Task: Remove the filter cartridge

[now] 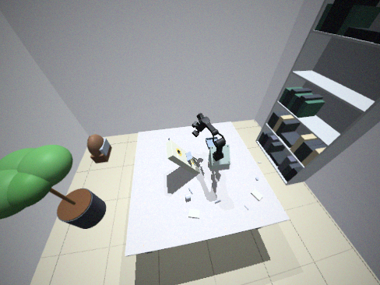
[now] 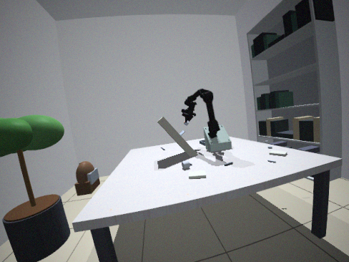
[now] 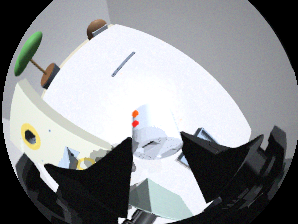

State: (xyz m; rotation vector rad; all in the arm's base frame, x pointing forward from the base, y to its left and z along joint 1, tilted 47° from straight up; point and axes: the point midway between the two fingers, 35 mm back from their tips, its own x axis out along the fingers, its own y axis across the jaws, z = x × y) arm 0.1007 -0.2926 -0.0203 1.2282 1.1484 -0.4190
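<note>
The service panel stands tilted on the table; its round opening, inside a yellow ring, is dark and empty. The pale round filter cartridge is out of the panel, in the air. My gripper is shut on it, one black finger on each side of its slotted end. Two red-orange dots show on its side. The blue tray lies beside the robot's base; part of it shows behind the right finger in the wrist view. The cartridge is hidden or too small to tell in the top view.
A light blue piece sticks out from the panel's lower part. The pale green base block stands by the tray. A small grey cylinder and flat pale blocks lie on the table's near side.
</note>
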